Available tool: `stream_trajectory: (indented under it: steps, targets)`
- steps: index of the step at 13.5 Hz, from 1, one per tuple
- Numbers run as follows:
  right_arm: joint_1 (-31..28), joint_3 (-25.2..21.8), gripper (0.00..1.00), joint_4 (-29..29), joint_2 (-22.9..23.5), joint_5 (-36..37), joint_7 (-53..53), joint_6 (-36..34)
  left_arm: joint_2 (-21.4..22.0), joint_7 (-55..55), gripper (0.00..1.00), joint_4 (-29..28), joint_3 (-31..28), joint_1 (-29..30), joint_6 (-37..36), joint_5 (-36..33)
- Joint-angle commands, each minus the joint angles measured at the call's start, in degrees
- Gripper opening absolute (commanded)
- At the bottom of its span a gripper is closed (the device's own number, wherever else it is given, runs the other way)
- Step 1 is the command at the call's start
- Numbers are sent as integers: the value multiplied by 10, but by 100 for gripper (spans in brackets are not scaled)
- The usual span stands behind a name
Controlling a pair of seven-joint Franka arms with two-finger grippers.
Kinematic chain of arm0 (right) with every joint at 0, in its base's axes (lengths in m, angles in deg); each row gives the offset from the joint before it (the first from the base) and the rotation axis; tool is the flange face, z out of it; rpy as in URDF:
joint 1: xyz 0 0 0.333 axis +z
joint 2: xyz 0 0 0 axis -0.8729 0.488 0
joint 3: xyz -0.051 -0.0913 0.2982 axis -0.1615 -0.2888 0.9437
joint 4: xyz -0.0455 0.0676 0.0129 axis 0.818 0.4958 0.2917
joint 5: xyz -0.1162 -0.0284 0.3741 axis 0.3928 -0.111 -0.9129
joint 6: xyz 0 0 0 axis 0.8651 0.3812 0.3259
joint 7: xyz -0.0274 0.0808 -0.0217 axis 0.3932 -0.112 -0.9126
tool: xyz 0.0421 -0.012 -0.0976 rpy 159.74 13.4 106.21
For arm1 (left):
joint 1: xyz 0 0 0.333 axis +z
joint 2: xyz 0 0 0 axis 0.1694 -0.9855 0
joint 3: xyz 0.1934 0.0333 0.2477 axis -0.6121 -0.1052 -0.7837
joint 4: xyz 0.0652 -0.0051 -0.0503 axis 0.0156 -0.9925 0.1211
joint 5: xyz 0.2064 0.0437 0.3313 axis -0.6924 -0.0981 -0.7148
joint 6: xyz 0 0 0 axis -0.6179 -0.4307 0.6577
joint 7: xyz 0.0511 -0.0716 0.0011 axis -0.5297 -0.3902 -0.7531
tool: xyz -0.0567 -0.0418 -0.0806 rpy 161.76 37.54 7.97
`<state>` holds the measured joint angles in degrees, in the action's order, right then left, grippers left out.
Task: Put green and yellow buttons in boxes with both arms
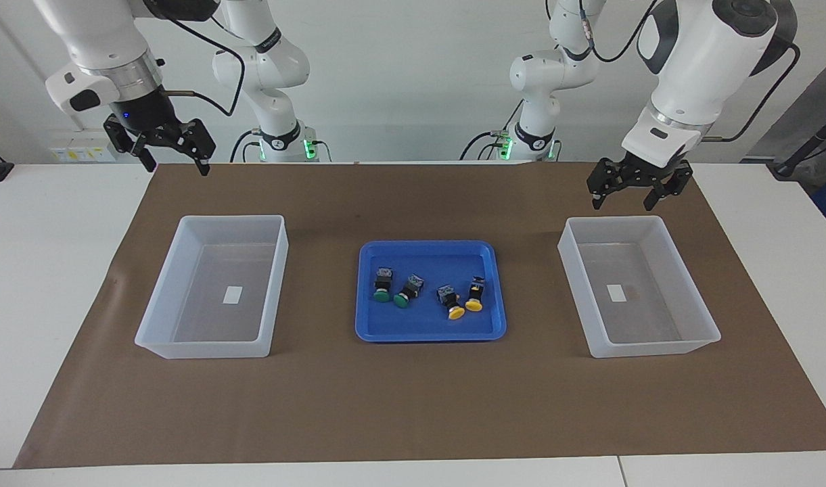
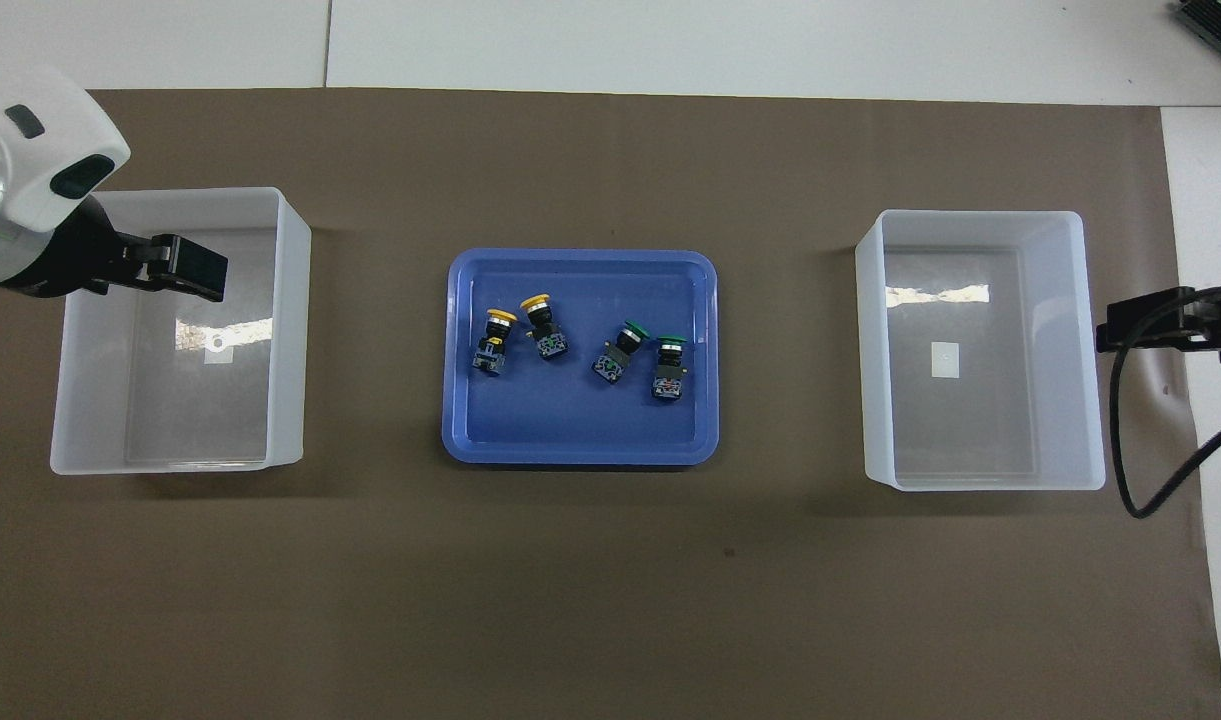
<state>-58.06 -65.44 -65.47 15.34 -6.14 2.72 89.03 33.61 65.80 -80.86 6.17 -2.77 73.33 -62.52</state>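
Buttons (image 1: 427, 292) lie unobstructed in blue tray (image 1: 369, 325) between both boxes (image 1: 182, 341); left gripper (image 1: 638, 187) and right gripper (image 1: 172, 150) hover, jaws seemingly open, empty

tray (image 1: 431, 250) showing blue | two buttons (image 1: 392, 294) showing green caps | two buttons (image 1: 465, 308) showing yellow caps | boxes (image 1: 182, 233) showing translucent white | mat (image 1: 413, 392) showing brown

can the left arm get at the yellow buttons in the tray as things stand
Probably yes. The left hand hangs open in the air by the box at its end of the table, and the two yellow buttons lie uncovered in the blue tray, on the side toward that arm.
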Motion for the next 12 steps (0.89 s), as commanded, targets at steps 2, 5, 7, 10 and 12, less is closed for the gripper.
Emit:
stream_trajectory:
  steps: [2,5,7,10,12]
  targets:
    - [-6,10,100,-14,-9,3,13,9,20,-2,100,-23,-3,2,5,5]
    - [-7,10,100,-14,-11,-2,14,5,20,-2,100,-23,-3,2,5,5]
    - [-8,10,100,-14,-16,-2,14,1,20,-2,100,-23,-3,2,5,5]
    - [-1,17,100,-51,-30,-4,15,37,20,-2,100,-23,-3,2,5,5]
    - [31,20,100,-73,-22,-4,38,79,20,-2,100,-23,-3,2,5,5]
